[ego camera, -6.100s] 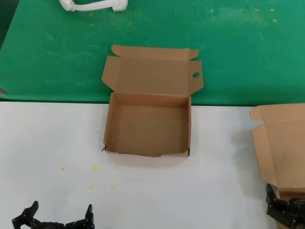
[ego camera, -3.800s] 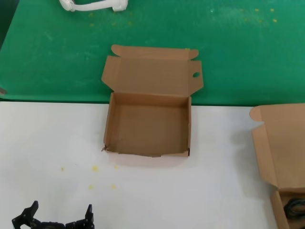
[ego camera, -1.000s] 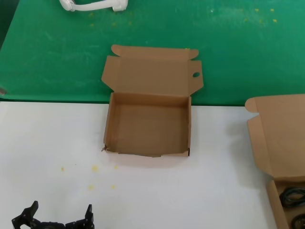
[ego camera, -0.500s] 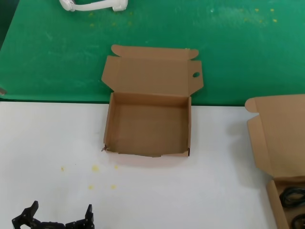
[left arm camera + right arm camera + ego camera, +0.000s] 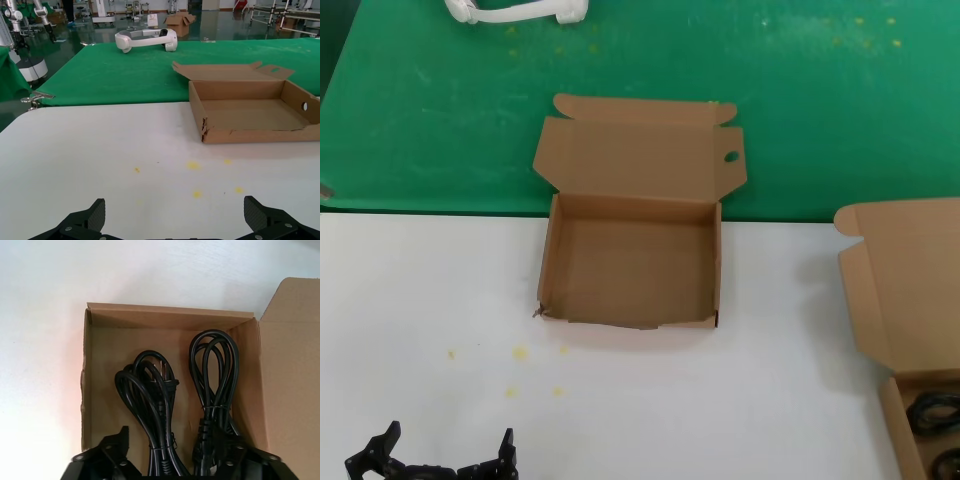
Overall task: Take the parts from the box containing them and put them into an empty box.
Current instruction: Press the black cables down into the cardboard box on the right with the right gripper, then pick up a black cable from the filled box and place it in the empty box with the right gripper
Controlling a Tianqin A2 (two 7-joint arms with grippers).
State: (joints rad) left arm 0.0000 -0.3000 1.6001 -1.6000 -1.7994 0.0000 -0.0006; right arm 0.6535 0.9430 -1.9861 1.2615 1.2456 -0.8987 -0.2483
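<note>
In the head view, the empty box (image 5: pixel 632 262) stood in the middle of the desk (image 5: pixel 420 290), where the white sheet meets the green cloth (image 5: pixel 820 100). Its lid lay back, with a small round hole in one side flap, and its front wall was ragged. The box with the parts (image 5: pixel 905 320) was at the right edge, well apart from it, and only a bit of black cable showed inside. The left tool (image 5: pixel 432 462) was parked at the bottom edge. The right tool did not show here.

In the left wrist view, the left tool (image 5: pixel 175 227) had its fingers wide apart over the bare desk, near nothing.

In the right wrist view, the right tool (image 5: pixel 172 460) hung over the parts (image 5: pixel 150 405), fingers apart and holding nothing. Two bundles of thin black cable lay side by side, loosely coiled, with plug ends. To do the grasp well, I think the tool should come down over one bundle only, close across its gathered middle, and stay clear of the cardboard walls, since loose loops may catch the neighbour.
</note>
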